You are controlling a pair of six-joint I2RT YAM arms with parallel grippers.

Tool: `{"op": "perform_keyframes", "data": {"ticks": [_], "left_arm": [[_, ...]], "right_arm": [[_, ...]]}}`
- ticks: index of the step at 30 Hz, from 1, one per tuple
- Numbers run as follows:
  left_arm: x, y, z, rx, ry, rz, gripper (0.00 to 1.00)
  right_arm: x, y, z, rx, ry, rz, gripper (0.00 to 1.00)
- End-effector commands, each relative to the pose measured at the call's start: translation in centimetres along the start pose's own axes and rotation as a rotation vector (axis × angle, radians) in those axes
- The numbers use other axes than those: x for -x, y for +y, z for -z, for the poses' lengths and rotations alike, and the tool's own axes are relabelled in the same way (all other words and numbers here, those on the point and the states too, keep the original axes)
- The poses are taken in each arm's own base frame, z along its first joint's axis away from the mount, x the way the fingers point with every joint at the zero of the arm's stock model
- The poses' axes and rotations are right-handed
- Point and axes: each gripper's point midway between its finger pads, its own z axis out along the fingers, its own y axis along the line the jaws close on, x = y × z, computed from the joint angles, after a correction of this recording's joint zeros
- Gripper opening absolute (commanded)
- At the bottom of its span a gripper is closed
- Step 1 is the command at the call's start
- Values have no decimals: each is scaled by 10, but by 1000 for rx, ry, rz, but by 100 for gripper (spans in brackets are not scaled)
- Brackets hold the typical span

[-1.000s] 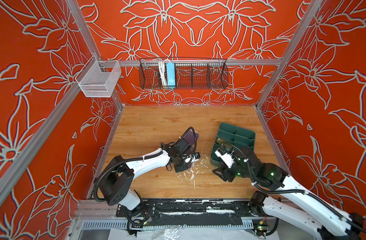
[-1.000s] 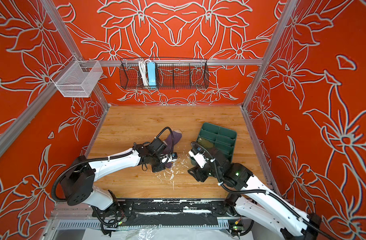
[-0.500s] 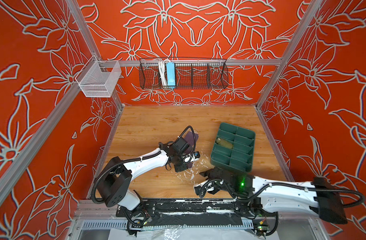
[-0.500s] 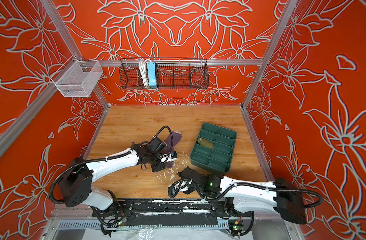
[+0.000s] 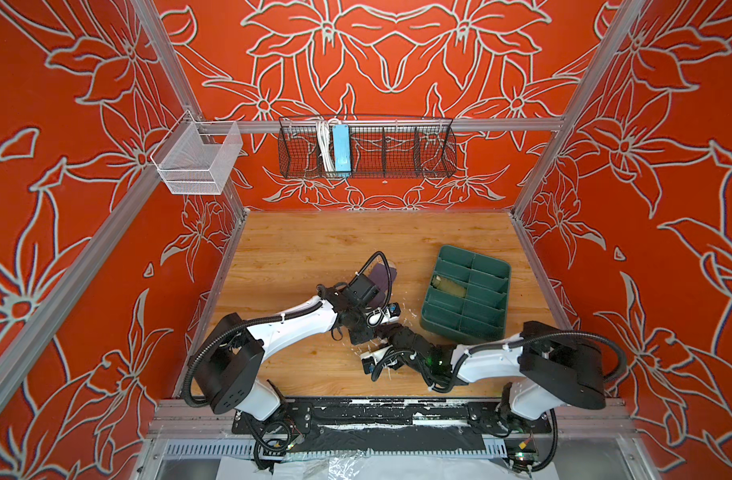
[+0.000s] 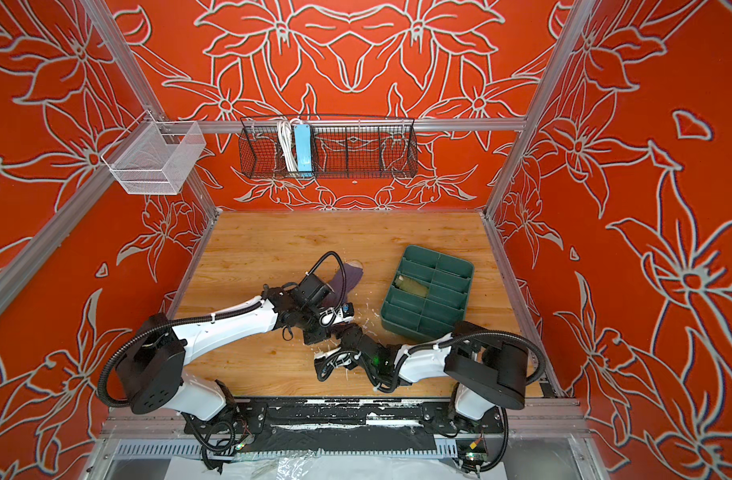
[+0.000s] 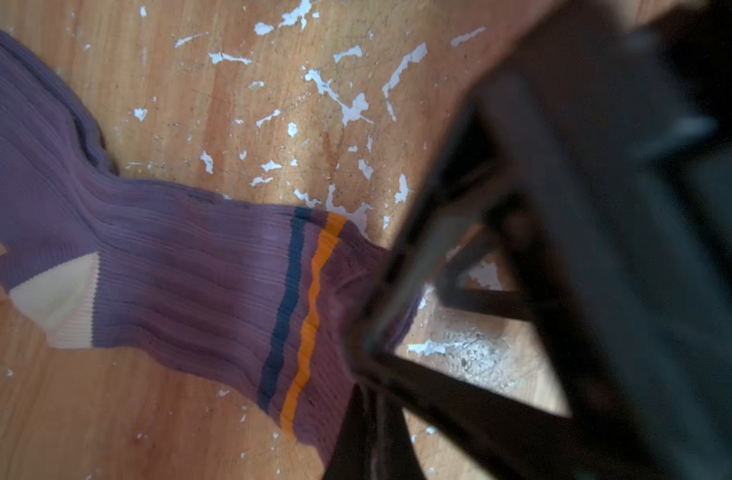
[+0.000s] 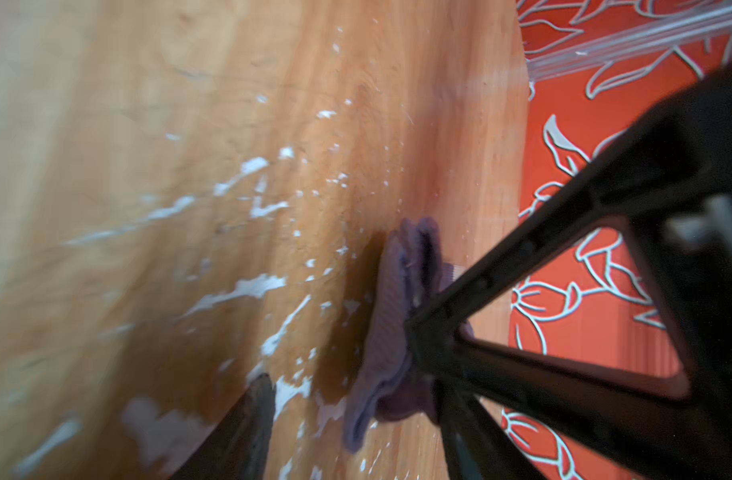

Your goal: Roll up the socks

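The ribbed purple sock (image 7: 189,282) lies flat on the wooden table, cream heel showing and navy and orange stripes near its cuff. My left gripper (image 7: 372,436) is shut on the cuff edge, mid-table in both top views (image 5: 359,336) (image 6: 314,336). Only the foot end of that sock (image 5: 381,274) (image 6: 351,276) shows beyond the left wrist there. My right gripper (image 8: 356,436) (image 5: 384,331) stands open just right of the left one, with the bunched cuff (image 8: 391,316) between its fingers. The olive sock (image 5: 449,286) (image 6: 412,286) lies in a compartment of the dark green tray (image 5: 476,254).
The tray's rim (image 6: 439,254) sits on the right half of the table, just behind the right arm. A black wire basket (image 5: 368,149) with a blue box hangs on the back wall, and a white mesh basket (image 5: 198,162) on the left rail. Red walls close in three sides.
The right arm swung off the tray to the front, then in to the purple sock's cuff beside the left gripper. The olive sock now shows in the tray. The left arm barely moved.
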Motion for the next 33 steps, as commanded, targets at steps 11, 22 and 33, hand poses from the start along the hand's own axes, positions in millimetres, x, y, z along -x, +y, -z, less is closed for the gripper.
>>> {"op": "perform_keyframes", "data": {"ticks": [11, 22, 33], "left_arm": [[-4, -6, -6, -51, 21, 17, 0], [4, -8, -5, -70, -5, 46, 0], [28, 35, 97, 327, -338, 116, 96]], "right_arm": [[-16, -14, -9, -108, 27, -6, 46], [-18, -2, -19, -68, 44, 0, 4], [-13, 55, 16, 370, 37, -116, 0]]}}
